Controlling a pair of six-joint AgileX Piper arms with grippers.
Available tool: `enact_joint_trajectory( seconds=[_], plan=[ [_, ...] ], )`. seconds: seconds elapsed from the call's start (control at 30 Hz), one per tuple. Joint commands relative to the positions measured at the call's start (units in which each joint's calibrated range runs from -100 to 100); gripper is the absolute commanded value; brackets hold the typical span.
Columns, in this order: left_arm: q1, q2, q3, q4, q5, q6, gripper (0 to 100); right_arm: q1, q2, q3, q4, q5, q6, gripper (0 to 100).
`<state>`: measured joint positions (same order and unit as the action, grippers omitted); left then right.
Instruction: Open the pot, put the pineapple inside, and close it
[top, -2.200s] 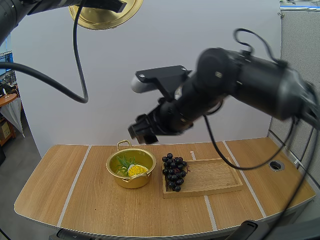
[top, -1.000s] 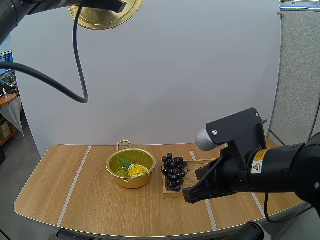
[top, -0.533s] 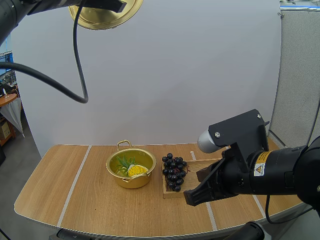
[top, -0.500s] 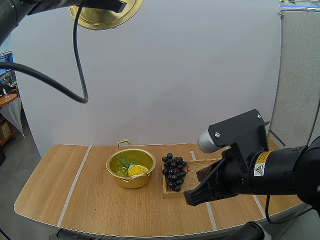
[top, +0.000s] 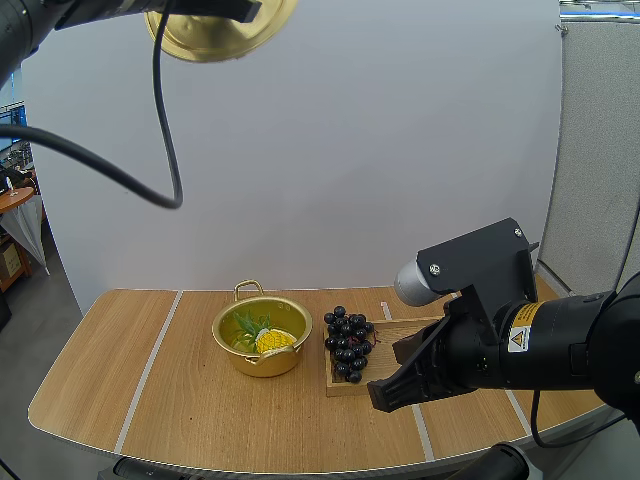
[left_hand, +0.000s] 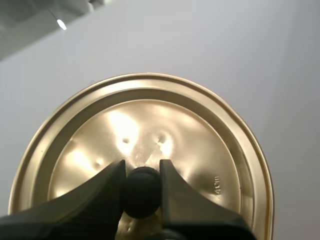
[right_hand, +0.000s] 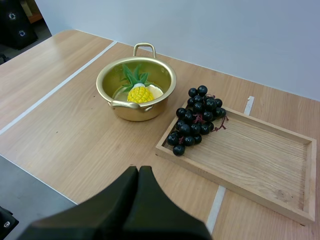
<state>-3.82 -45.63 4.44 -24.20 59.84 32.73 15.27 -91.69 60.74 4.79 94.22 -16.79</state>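
Lid (left_hand: 150, 125) is up high, well above the table, with the left gripper (left_hand: 142, 175) pinching its black knob (left_hand: 142, 192) between the fingertips. It looks like thin gold sheet metal, so I'd judge it light, stiff and slick, and the knob is the only sensible hold, though it could twist in so small a pinch. Pineapple (right_hand: 140, 93) already sits inside the open pot (right_hand: 135, 111), near the grapes (right_hand: 196, 120) on the end of the wooden tray (right_hand: 260, 160) — right gripper (right_hand: 139, 175) hangs over the near table edge, fingers together as one wedge, holding nothing.
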Motion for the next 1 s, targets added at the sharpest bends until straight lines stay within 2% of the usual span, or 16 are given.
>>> enact_joint_trajectory(
  seconds=[0.0,0.13,0.2,0.37,0.67,0.97],
  plan=[
    [-0.14,-0.4,-0.5,-1.4,22.2,-0.8,0,-0.2,-0.4,0.3,-0.4,0.1,-0.4,0],
    [-0.14,-0.1,0.5,-1.4,36.7,-0.8,0,-0.2,-0.4,0.3,-0.4,0.1,-0.4,0],
    [-0.14,0.0,1.3,-1.2,40.2,-0.8,0,-0.2,-0.4,0.3,-0.4,0.1,-0.4,0],
    [-0.14,0.0,5.9,-0.3,40.2,-0.8,0,-0.2,-0.4,0.3,-0.4,0.1,-0.4,0],
    [-0.14,2.6,16.4,7.5,39.8,-0.6,0,-0.2,-0.4,0.3,-0.4,0.1,-0.4,0],
    [-0.14,10.7,23.6,8.2,23.7,-0.6,0,-0.2,-0.4,0.3,-0.4,0.1,-0.4,0]
  ],
)
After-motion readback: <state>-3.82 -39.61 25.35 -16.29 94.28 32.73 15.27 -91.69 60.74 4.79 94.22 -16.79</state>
